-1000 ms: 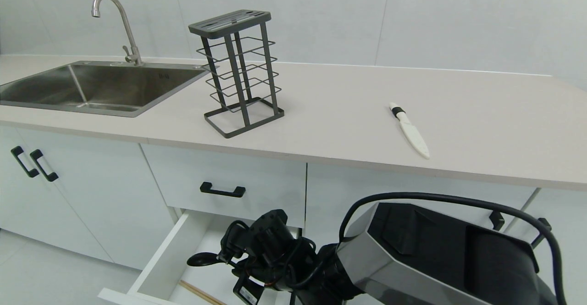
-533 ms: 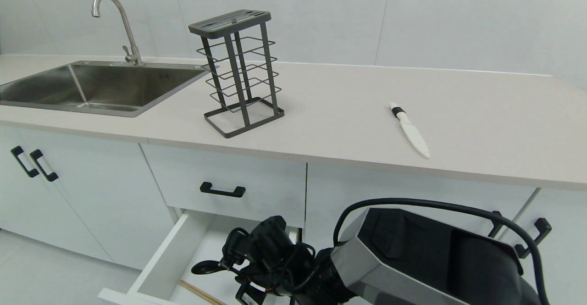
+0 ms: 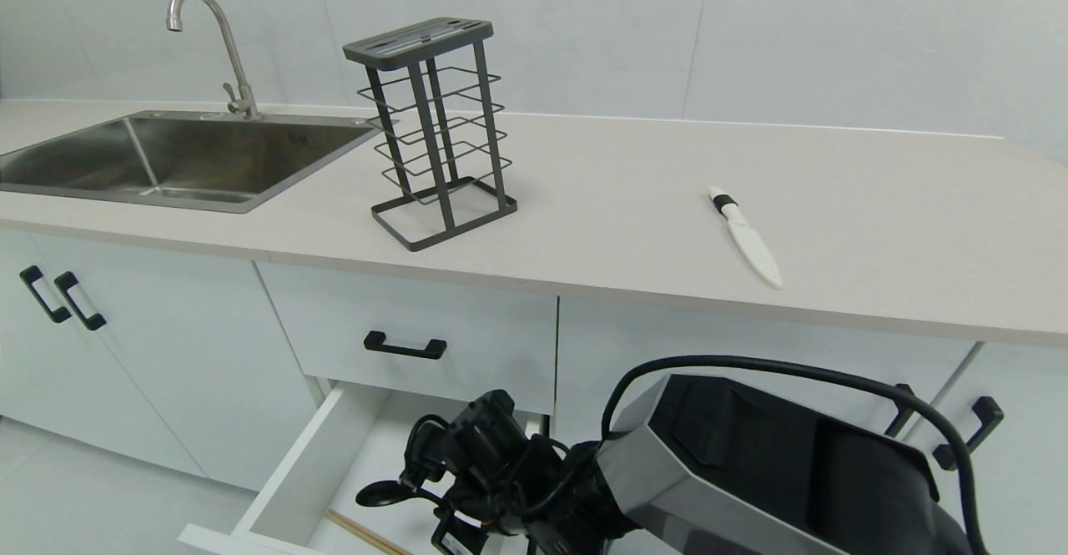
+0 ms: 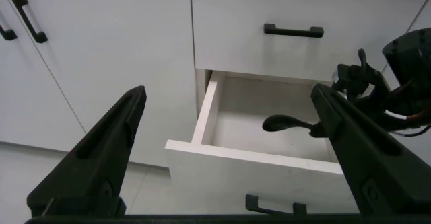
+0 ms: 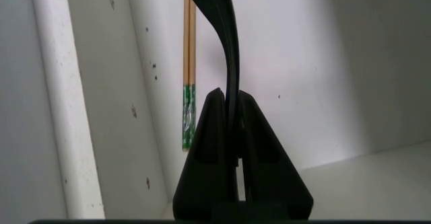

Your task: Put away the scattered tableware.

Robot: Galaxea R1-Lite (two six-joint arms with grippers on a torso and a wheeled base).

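A black spoon [image 3: 380, 494] hangs over the open white drawer [image 3: 284, 471], low under the counter, with my right gripper [image 3: 424, 480] shut on its handle. The right wrist view has the spoon's handle [image 5: 227, 42] clamped between the shut fingers of that gripper [image 5: 229, 116], above the drawer floor where wooden chopsticks [image 5: 190, 69] lie. A white knife [image 3: 745, 236] with a black band lies on the counter at the right. My left gripper [image 4: 227, 96] is open and holds nothing, facing the drawer [image 4: 202, 123] from the left, with the spoon [image 4: 286, 123] beyond it.
A dark wire knife rack [image 3: 434, 133] stands on the counter [image 3: 601, 204] beside the steel sink [image 3: 167, 158] and tap. Shut drawers and cabinet doors with black handles [image 3: 404, 345] line the front. Chopsticks [image 3: 367, 534] lie at the drawer's front.
My right gripper has sunk a little lower and slightly to the right with the spoon, closer to the drawer floor. Knife and rack have not moved.
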